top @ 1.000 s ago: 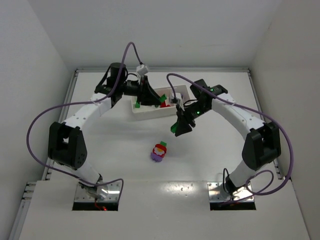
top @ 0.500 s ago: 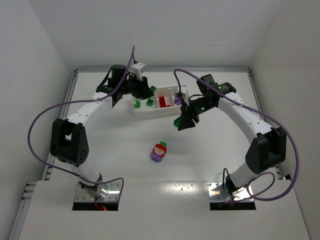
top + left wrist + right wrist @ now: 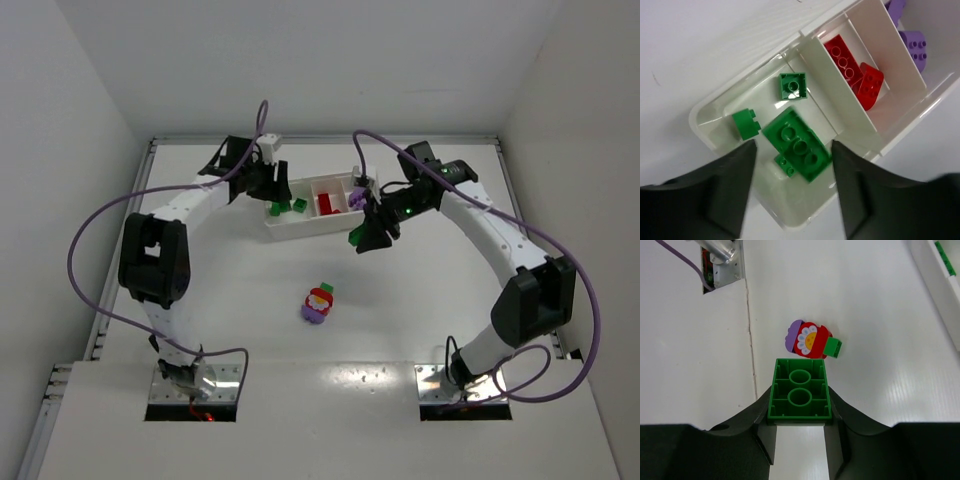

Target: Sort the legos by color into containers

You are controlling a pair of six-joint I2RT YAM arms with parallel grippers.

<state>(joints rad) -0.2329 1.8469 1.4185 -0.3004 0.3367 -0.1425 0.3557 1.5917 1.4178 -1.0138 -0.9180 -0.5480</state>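
The white three-compartment tray [image 3: 300,228] lies at the back centre. Its left compartment [image 3: 740,150] holds several green legos [image 3: 797,145], the middle one red legos [image 3: 860,75], the right one purple legos [image 3: 912,42]. My left gripper [image 3: 792,200] is open and empty, hovering over the tray's left end [image 3: 272,188]. My right gripper [image 3: 800,410] is shut on a green lego [image 3: 800,396], held above the table just in front of the tray's right end. A clump of purple, red and green legos with a flower face [image 3: 319,303] lies on the table; it also shows in the right wrist view [image 3: 810,340].
The table's raised rim [image 3: 150,160] runs along the back and sides. The arms' base plates [image 3: 195,385] sit at the near edge. A seam and a base plate [image 3: 720,260] show in the right wrist view.
My left gripper has drawn back leftward from over the tray's middle to its left end. My right gripper, still holding the green lego, has moved slightly up toward the tray.
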